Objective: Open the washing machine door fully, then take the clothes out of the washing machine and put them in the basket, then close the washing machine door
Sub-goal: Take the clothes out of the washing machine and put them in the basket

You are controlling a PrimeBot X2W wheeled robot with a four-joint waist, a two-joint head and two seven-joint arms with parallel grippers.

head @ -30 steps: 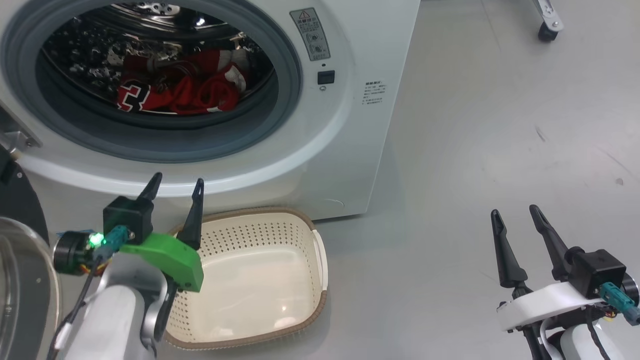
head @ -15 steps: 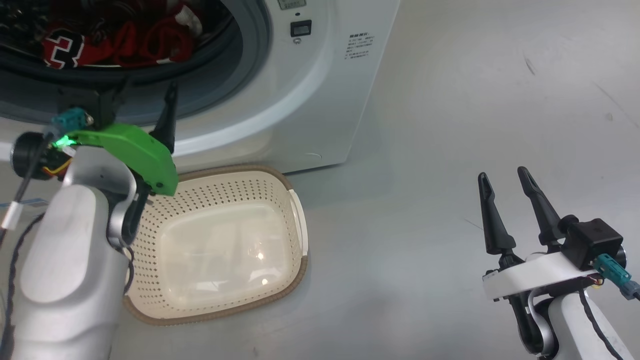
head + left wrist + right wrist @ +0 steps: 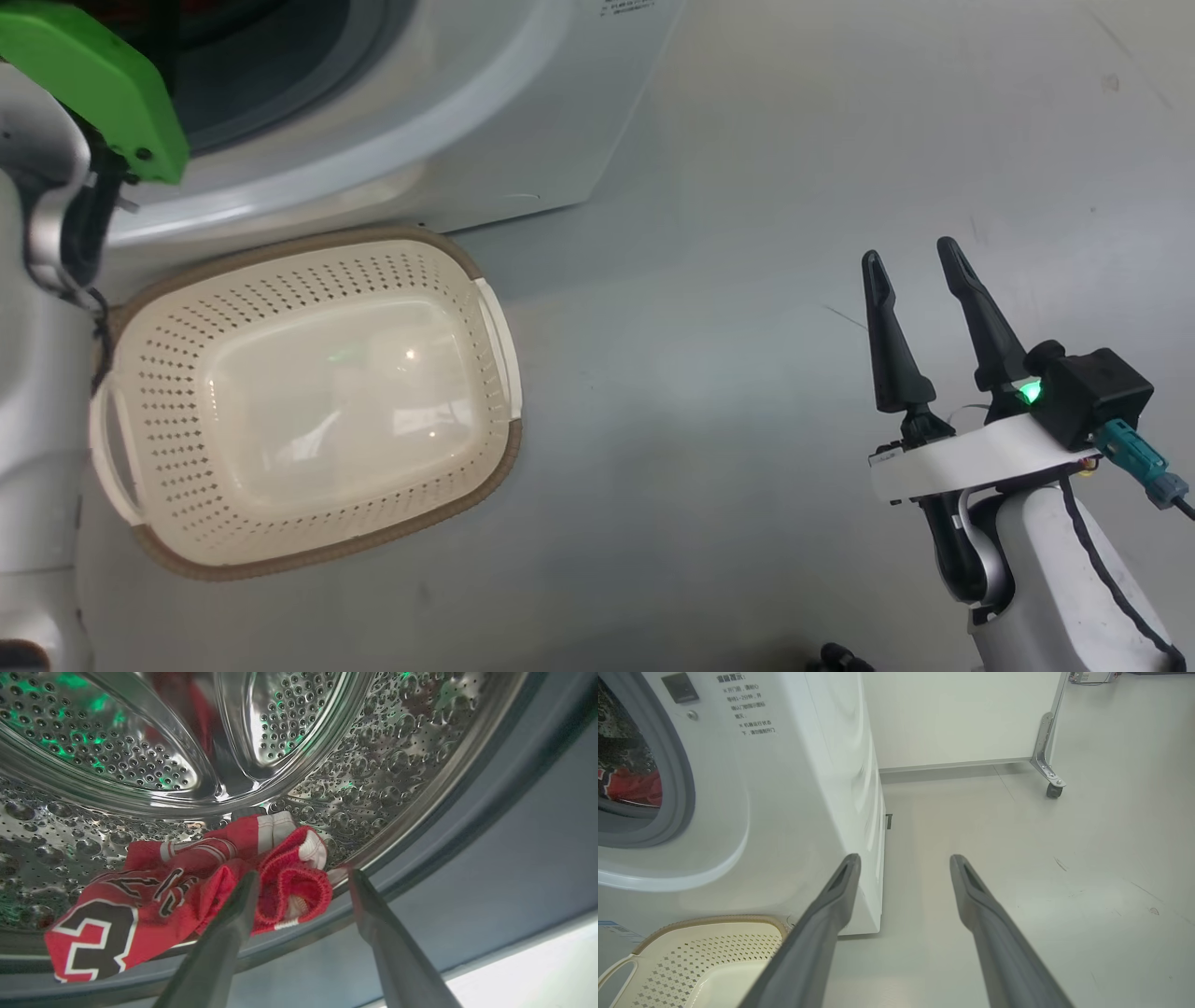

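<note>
Ok so the clothes (image 3: 187, 891) are a soft red heap at the bottom of the drum (image 3: 373, 765), close to the front lip. Far left is the jersey (image 3: 93, 933) with the big number, lying kinda flat. It looks light and floppy with nothing stiff to pinch, and I'd guess it drapes and drags over the seal (image 3: 490, 826) on the way out. Right of it the fabric bunches into a thick ribbed fold (image 3: 289, 882), and that's where I'd bite: more bulk, less chance of slipping. The left end effector (image 3: 303, 872) has its fingers (image 3: 224, 942) spread wide right at that fold, holding nothing. The basket (image 3: 168, 439) sits empty on the floor (image 3: 709, 373) just below the washer (image 3: 373, 140). Over on the right, the right end effector (image 3: 908, 248) hovers above the floor, fingers apart, empty too.
</note>
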